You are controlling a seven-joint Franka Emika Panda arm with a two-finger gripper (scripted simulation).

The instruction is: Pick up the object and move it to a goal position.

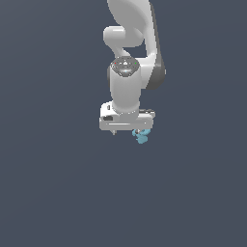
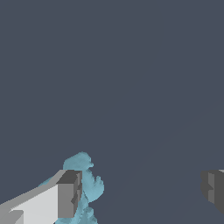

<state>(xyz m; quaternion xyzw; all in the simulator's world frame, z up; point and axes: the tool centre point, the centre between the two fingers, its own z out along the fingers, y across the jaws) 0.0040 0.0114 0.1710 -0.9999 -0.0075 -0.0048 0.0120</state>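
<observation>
**Below the wrist: pincer wide apart, object at one finger**

Under the white arm [image 1: 128, 48], which reaches down from above, the pincer [image 1: 127, 131] hangs with its fingers pointing at the plain dark table [image 1: 58, 193]. It is held this way, I judge, because a straight descent is the simplest approach to such a small thing.

The pincer stands wide apart. In the wrist view one grey finger pad [image 2: 70, 194] and the other [image 2: 213, 189] are far from each other, with mostly bare table between them. Nothing is clamped.

The object [image 2: 85, 186], a small lumpy cyan thing, is not in the middle of this gap. It lies just beside one finger and partly behind it; whether they touch, I cannot tell. In the exterior view it shows just below the pincer, toward one end. Closing now would probably push it sideways, so the pincer seems to need a small shift first.
</observation>
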